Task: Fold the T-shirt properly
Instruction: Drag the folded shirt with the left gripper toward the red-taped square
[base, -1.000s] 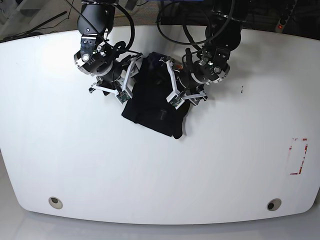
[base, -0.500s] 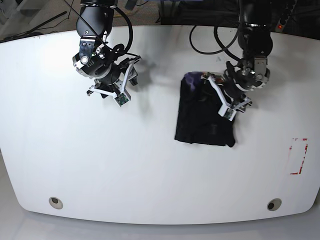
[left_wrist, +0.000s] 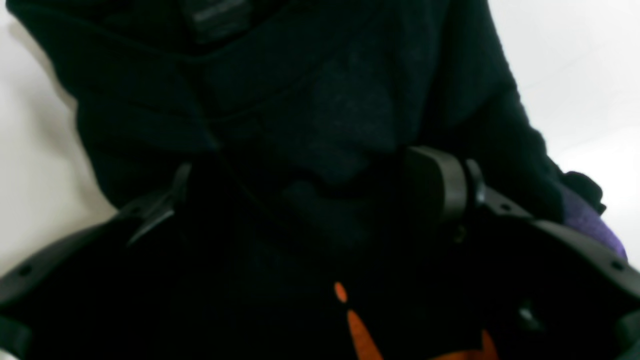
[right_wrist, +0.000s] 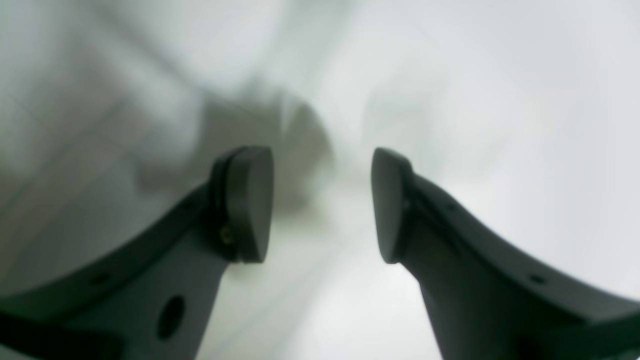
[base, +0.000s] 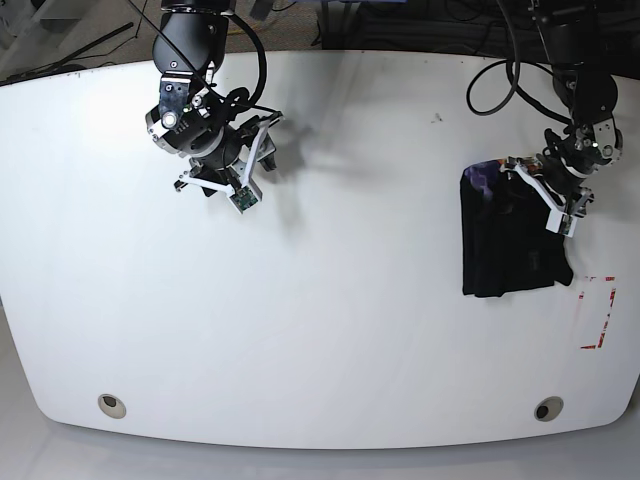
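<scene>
Black cloth fills your left wrist view: the folded T-shirt (base: 510, 232) lies flat near the table's (base: 320, 330) right edge in the base view, and your left gripper (base: 548, 192) is pressing down on it, fingers spread wide over the fabric with orange and purple print peeking out. Your right gripper (right_wrist: 322, 205) hangs over bare white tabletop well away from it, fingers spread and holding nothing.

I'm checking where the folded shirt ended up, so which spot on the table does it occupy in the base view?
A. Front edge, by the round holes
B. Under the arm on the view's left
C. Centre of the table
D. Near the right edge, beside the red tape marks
D: the T-shirt lies far right, by the red tape marks, under the left gripper.
</scene>
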